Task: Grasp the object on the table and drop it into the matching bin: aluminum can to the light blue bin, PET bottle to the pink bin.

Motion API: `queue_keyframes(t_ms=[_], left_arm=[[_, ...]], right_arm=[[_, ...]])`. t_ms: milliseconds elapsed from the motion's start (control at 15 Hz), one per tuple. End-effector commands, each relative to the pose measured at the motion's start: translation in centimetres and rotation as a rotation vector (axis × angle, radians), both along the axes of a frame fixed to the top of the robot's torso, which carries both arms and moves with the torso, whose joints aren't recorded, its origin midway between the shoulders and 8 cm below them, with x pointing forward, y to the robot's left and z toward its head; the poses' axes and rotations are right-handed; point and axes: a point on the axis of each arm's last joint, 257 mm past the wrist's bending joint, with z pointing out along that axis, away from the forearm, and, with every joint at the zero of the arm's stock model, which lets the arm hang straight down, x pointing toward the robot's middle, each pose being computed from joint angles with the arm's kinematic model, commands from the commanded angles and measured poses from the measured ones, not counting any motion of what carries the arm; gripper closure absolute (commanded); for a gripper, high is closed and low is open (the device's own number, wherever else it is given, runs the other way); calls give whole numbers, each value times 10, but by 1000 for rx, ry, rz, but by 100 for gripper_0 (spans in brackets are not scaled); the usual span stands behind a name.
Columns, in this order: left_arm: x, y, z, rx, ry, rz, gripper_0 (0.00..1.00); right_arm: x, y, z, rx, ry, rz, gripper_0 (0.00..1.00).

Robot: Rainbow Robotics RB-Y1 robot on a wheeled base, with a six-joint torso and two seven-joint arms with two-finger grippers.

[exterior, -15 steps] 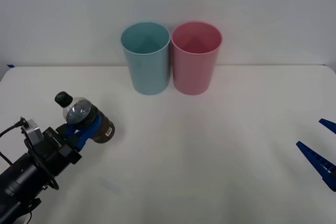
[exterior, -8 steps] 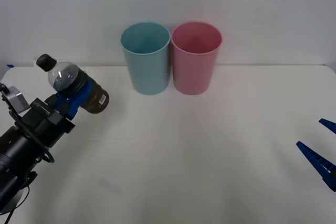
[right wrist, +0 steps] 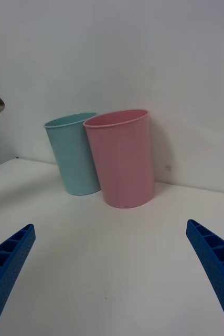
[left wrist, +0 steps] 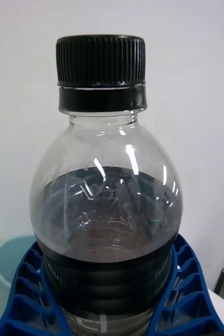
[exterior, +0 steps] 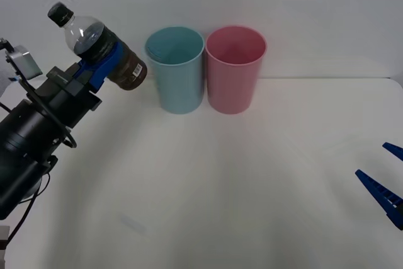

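Tilting cap-outward, the PET bottle (exterior: 101,45) hangs in the air just left of the light blue bin (exterior: 175,69), pinched by the left gripper (exterior: 102,62); pink bin (exterior: 235,68) adjoins; right gripper (exterior: 384,188) rests spread at the table (exterior: 252,181) edge

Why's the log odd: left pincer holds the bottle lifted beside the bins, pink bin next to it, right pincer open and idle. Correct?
One error: the light blue bin, not the pink bin, stands nearest the PET bottle, per the front view. The left pincer does hold it aloft; the right pincer is open, idle.
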Motion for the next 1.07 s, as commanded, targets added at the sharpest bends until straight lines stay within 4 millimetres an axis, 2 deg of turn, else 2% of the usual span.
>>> queue_keyframes(t_ms=[67,333,600,1067], left_arm=[[6,-21,18,37,-38,-36,100],[20,-57,39,44,-67,-111,100],[59,-97,58,80,-76,-171,99],[119,-167,60,249,-119,-162,98]], right_arm=[[0,0,0,0,0,0,0],[0,0,0,0,0,0,0],[0,0,0,0,0,0,0],[0,0,0,0,0,0,0]])
